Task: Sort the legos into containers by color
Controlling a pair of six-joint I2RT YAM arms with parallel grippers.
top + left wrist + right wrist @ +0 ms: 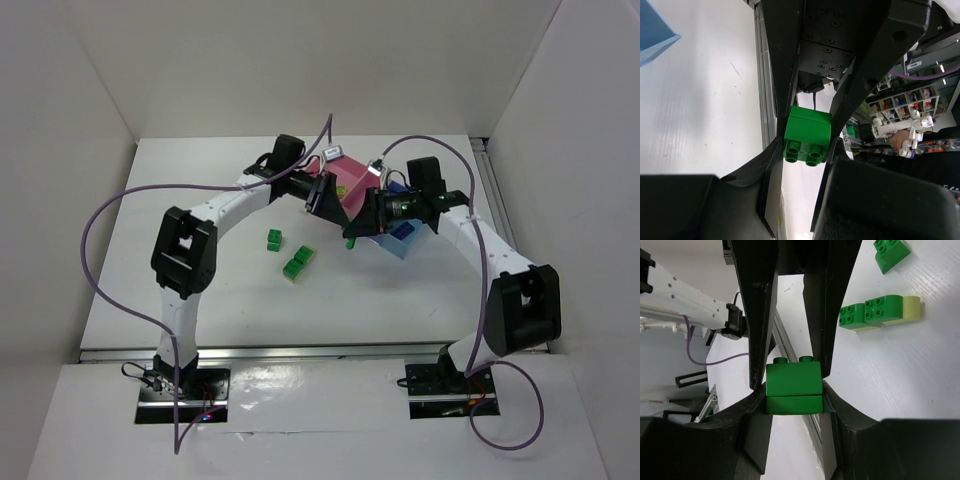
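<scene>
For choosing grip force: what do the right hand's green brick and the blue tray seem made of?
The green brick: probably hard moulded plastic, smooth with a soft sheen; crisp studs, uniform colour. The blue tray: likely thin plastic, smooth; only a corner shows, so uncertain.

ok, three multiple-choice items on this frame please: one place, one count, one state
1. Where is the held green brick?
A) in a blue tray
B) between the left end effector and right end effector
C) in a pink tray
2. How many loose green bricks lie on the table?
A) one
B) six
C) three
3. The right end effector is:
A) shut on the brick
B) open and empty
C) out of view
Key: 1 B, both wrist views show it clamped. 2 C, three show in the right wrist view. 3 A, the brick is pinched at its sides.
</scene>
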